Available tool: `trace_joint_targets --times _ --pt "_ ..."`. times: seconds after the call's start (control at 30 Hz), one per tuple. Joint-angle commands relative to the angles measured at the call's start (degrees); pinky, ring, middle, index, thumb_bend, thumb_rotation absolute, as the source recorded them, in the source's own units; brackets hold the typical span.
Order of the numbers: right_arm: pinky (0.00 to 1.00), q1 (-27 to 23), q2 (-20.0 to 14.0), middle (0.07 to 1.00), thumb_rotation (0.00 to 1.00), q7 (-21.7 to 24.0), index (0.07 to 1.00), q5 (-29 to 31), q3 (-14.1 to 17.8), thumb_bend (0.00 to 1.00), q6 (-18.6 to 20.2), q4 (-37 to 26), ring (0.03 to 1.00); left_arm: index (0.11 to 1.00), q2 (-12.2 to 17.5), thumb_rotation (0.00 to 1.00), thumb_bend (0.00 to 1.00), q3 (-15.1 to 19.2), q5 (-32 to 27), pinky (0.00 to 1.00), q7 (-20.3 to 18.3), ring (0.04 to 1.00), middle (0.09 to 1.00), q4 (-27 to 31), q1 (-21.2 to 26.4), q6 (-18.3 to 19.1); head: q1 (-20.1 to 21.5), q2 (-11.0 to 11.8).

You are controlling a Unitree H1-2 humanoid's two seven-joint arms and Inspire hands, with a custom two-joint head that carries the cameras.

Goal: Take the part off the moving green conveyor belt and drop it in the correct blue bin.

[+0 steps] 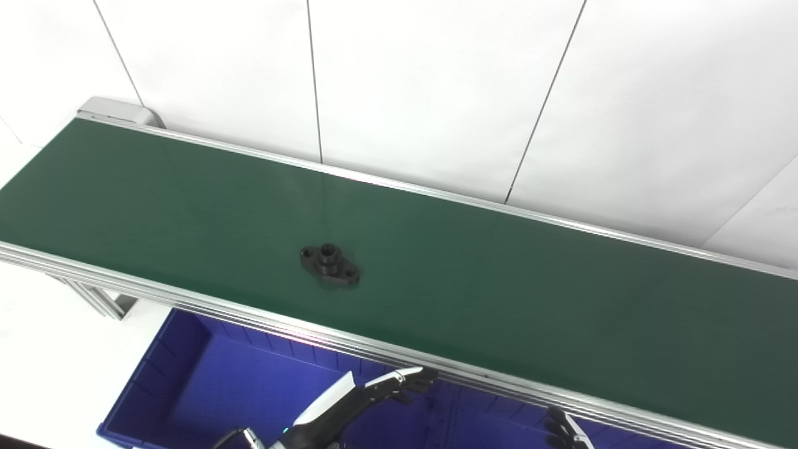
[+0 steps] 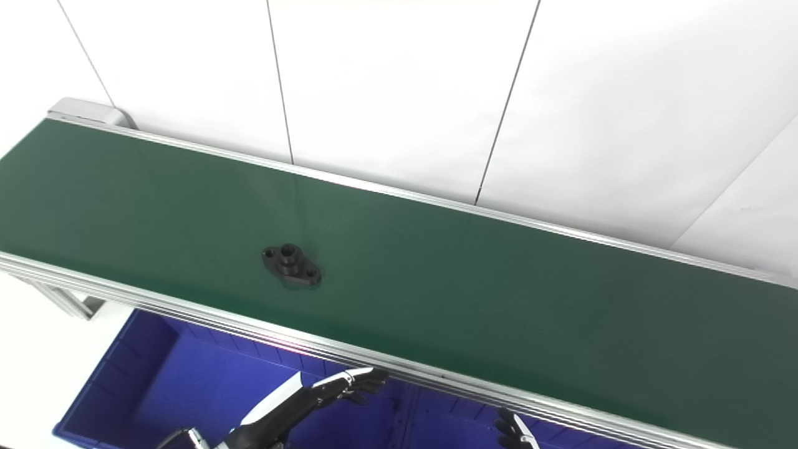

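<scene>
Riding the green conveyor belt (image 1: 499, 280) at centre-left, a black flanged part (image 1: 330, 264) could slip past the left robot hand (image 1: 380, 390), empty with fingers apart, waiting low; the right robot hand (image 1: 564, 431) is too cropped to tell.

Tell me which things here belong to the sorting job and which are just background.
Job: black part, green conveyor belt, blue bin, left hand, right hand.
Background: white wall panels, white floor.

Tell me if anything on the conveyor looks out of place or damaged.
Nothing stands out. One black part lies flat and whole on the green belt, skewed to the belt's length. Both hands, left and right, hold nothing.
</scene>
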State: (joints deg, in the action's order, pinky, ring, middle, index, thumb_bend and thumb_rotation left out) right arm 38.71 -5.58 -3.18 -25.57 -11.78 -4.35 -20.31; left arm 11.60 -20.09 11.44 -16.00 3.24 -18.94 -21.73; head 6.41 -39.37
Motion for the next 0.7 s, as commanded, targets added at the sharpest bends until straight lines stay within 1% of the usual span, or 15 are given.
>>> trace_joint_targets --times 0.0,0.03,0.07,0.13,0.2,0.23,0.3,0.33,0.4,0.5,0.53,0.57,0.67 --pt "0.74 0.7 0.6 0.845 0.12 -1.3 0.879 -0.3 -0.2 0.85 -3.1 -2.0 0.815 0.902 0.7 0.16 0.79 0.2 -1.9 0.77 -0.1 0.854 0.896 1.9 0.2 -1.7 1.7 -0.5" --pt "0.74 0.7 0.7 0.846 0.13 -1.3 0.879 -0.4 -0.3 0.85 -3.0 -2.2 0.815 0.906 0.8 0.15 0.78 0.3 -2.2 0.77 -0.2 0.856 0.900 1.9 0.2 -1.7 1.7 -0.5" --pt "0.74 0.8 0.9 0.846 0.13 -1.2 0.879 -0.5 -0.5 0.85 -2.8 -2.5 0.815 0.906 0.9 0.15 0.78 0.3 -2.1 0.77 -0.1 0.857 0.901 2.1 0.2 -1.7 3.2 -1.0" --pt "0.73 0.9 1.2 0.844 0.14 -1.1 0.881 -0.9 -0.6 0.85 -2.5 -3.0 0.810 0.916 1.1 0.16 0.76 0.4 -1.8 0.77 0.1 0.859 0.907 2.4 0.2 -1.7 4.1 -1.4" --pt "0.72 1.0 1.5 0.842 0.14 -1.0 0.880 -0.7 -0.7 0.85 -2.1 -3.5 0.803 0.919 1.5 0.17 0.75 0.4 -1.7 0.79 0.0 0.865 0.908 2.6 0.4 -1.5 4.4 -1.6" --pt "0.71 1.1 1.7 0.841 0.15 -1.1 0.880 -0.2 -0.7 0.85 -2.4 -3.6 0.799 0.922 1.6 0.18 0.74 0.4 -1.6 0.81 -0.1 0.871 0.911 2.9 0.5 -0.8 4.4 -1.6" --pt "0.70 1.1 1.9 0.832 0.13 -1.5 0.874 0.5 -0.5 0.86 -3.4 -3.7 0.789 0.926 1.7 0.21 0.74 0.3 -1.3 0.81 -0.3 0.875 0.914 3.5 0.5 0.2 4.4 -2.1" --pt "0.70 1.1 2.0 0.830 0.13 -1.9 0.871 1.0 -0.4 0.85 -4.3 -3.6 0.787 0.925 1.7 0.22 0.74 0.4 -1.3 0.81 -0.2 0.874 0.912 3.5 0.5 0.0 4.3 -2.3" --pt "0.71 1.3 2.2 0.830 0.10 -2.6 0.865 2.0 -0.3 0.84 -5.8 -3.6 0.787 0.921 1.5 0.19 0.73 0.4 -1.2 0.81 0.0 0.872 0.905 3.7 0.4 -0.4 4.4 -2.9" --pt "0.71 1.6 2.6 0.827 0.10 -3.4 0.861 3.2 0.1 0.82 -7.3 -4.1 0.781 0.924 1.3 0.17 0.72 0.3 -2.0 0.81 -0.2 0.870 0.905 4.1 0.4 0.0 5.1 -3.7" --pt "0.72 1.7 2.7 0.827 0.12 -3.5 0.860 3.3 0.2 0.82 -7.4 -4.3 0.785 0.926 1.3 0.17 0.71 0.2 -2.2 0.81 -0.3 0.873 0.907 4.2 0.4 0.2 5.1 -3.7" --pt "0.73 1.8 2.9 0.827 0.12 -3.8 0.859 3.4 0.3 0.81 -7.8 -4.9 0.787 0.926 1.4 0.17 0.71 0.3 -2.4 0.81 -0.4 0.875 0.908 4.4 0.4 0.5 6.2 -4.5" --pt "0.74 1.8 3.6 0.824 0.19 -4.6 0.861 2.3 0.8 0.80 -8.7 -6.3 0.792 0.931 1.5 0.18 0.70 0.4 -2.8 0.79 -0.6 0.866 0.912 4.7 0.4 1.2 7.2 -5.1"
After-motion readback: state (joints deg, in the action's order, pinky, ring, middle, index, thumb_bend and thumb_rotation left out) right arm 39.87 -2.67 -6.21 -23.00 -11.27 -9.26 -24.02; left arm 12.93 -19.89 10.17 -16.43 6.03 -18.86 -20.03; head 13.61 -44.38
